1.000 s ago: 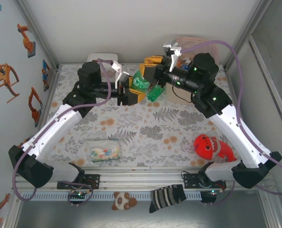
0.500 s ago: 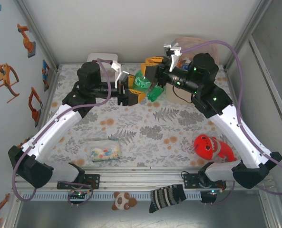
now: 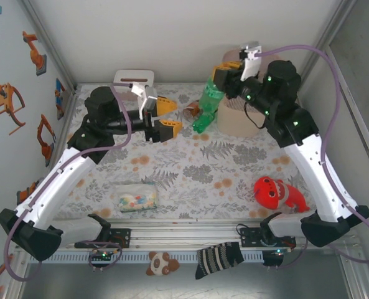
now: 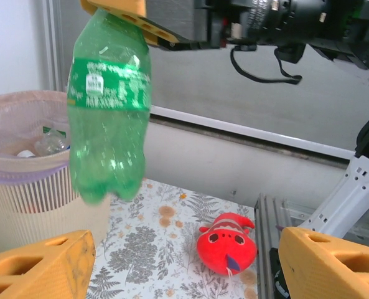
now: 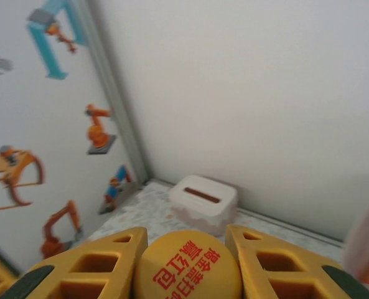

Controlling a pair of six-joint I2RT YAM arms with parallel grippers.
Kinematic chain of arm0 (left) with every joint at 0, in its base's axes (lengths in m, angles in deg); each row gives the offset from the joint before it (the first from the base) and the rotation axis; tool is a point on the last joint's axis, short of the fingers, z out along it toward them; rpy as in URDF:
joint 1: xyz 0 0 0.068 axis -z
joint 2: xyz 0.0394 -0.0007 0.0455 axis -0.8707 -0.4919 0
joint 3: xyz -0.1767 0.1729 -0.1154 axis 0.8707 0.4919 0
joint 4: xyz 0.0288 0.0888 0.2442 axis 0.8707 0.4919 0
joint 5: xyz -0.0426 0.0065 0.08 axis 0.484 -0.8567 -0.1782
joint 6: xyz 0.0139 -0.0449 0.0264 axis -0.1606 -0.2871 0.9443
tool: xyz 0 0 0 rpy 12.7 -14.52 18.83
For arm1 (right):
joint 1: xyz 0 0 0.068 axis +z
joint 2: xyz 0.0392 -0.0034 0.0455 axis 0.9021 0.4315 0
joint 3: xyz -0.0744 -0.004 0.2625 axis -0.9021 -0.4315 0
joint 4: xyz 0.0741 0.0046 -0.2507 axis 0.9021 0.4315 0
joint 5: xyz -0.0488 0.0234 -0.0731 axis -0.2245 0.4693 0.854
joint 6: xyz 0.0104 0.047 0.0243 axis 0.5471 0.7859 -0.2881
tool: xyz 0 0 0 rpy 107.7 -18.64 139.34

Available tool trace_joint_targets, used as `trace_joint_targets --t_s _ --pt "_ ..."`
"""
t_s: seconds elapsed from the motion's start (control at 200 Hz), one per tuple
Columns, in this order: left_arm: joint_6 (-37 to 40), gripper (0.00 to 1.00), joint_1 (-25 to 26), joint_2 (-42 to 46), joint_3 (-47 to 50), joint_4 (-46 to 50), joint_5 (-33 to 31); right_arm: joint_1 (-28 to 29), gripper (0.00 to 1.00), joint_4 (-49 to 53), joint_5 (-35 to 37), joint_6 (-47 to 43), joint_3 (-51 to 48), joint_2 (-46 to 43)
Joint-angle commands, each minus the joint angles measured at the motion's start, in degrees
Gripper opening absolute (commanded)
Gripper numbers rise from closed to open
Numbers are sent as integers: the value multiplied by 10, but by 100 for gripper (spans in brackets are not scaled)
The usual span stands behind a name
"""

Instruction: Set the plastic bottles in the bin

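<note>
Green plastic bottle hangs cap-up from my right gripper, clamped on yellow cap, just beside beige-pink lined bin, not yet over rim. Step, I judge: carry to bin. Next: shift over opening, then release. Left gripper wide, empty, above floral surface.

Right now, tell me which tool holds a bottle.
The right tool, shut on the green bottle hanging near the bin; the left tool is open and empty.
</note>
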Motion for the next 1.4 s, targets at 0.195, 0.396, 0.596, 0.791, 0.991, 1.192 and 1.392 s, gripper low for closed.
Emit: trace_joint_targets --t_s 0.195,0.396,0.596,0.791,0.991,1.192,1.392 --pt "16 77 -4 23 19 28 -12 -124 26 32 60 -43 80 62" --pt "13 77 -4 34 25 31 -18 -182 26 46 66 -65 133 124" --pt "13 78 -4 43 28 38 -24 -219 25 54 70 -82 162 176" --pt "14 77 -4 44 34 42 -28 -238 25 63 72 -107 157 213" --pt "8 77 -4 47 48 35 -31 -254 24 77 65 -115 124 241" --pt "13 77 -4 46 52 40 -38 -262 24 110 61 -118 102 269" --pt "14 77 -4 39 54 39 -39 -269 24 143 58 -119 88 306"
